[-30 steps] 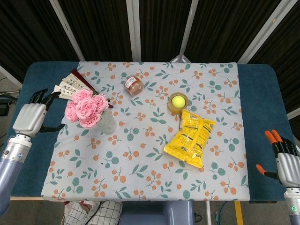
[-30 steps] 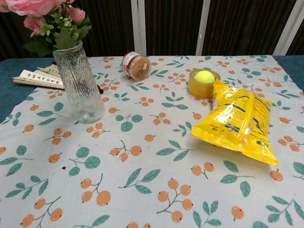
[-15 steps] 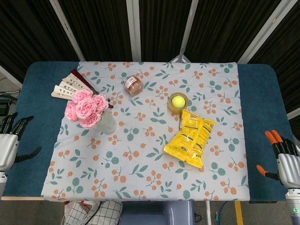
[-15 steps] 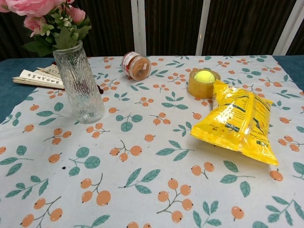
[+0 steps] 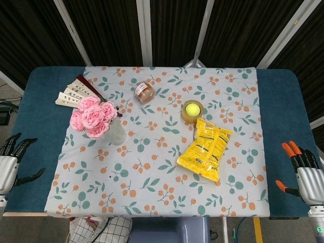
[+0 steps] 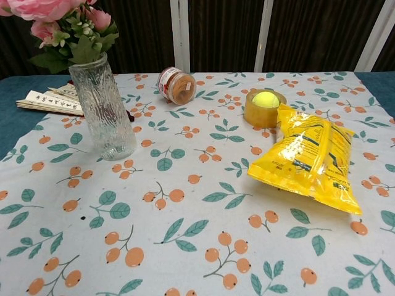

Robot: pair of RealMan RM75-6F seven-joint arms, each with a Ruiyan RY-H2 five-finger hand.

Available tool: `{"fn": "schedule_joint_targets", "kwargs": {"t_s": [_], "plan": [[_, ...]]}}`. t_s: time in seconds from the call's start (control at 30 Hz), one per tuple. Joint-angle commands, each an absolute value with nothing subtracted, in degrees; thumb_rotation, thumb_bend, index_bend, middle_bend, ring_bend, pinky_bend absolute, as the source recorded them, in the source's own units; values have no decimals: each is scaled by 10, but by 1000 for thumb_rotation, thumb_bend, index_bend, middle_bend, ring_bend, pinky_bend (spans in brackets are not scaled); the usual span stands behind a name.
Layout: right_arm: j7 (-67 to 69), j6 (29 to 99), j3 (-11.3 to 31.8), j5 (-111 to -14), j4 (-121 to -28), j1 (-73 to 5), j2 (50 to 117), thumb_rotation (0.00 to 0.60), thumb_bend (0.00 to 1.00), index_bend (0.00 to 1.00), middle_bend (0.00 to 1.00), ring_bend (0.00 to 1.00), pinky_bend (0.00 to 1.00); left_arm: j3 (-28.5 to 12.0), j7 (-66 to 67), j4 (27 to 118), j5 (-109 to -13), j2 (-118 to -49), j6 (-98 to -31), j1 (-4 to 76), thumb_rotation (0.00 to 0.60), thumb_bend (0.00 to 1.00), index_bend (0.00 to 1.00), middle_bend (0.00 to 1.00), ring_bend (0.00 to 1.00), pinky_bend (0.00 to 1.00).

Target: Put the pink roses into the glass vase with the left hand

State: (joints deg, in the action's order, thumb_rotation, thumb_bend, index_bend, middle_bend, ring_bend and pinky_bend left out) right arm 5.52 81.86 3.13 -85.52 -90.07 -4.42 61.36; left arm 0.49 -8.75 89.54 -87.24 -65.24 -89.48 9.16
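Head view is showing the pink roses (image 5: pixel 93 116) sitting in the ribbed clear glass vase (image 5: pixel 116 133), their blooms hiding its mouth. Left hand (image 5: pixel 9 164), far left of the vase, and right hand (image 5: pixel 304 174), far right, are hanging spread and empty, both partly cropped. Chest view is cropping the roses (image 6: pixel 43 12) above the vase (image 6: pixel 105 110); neither hand is showing.

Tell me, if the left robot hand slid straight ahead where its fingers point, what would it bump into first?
Probably nothing: the left robot hand points up along bare blue table, left of the folded paper fan, though depth is unclear.
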Motion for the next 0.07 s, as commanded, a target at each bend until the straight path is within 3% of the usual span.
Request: {"fn": "schedule_joint_targets", "kwargs": {"t_s": [0.03, 0.07], "plan": [[51, 816, 31, -852, -904, -44, 612, 600, 221, 97, 18, 21, 0, -2, -86, 889, -864, -650, -888, 88, 600, 303, 191, 202, 0, 0], [49, 815, 31, -849, -904, -44, 613, 600, 220, 97, 19, 21, 0, -4, -87, 888, -862, -650, -885, 88, 600, 303, 191, 202, 0, 0]]}}
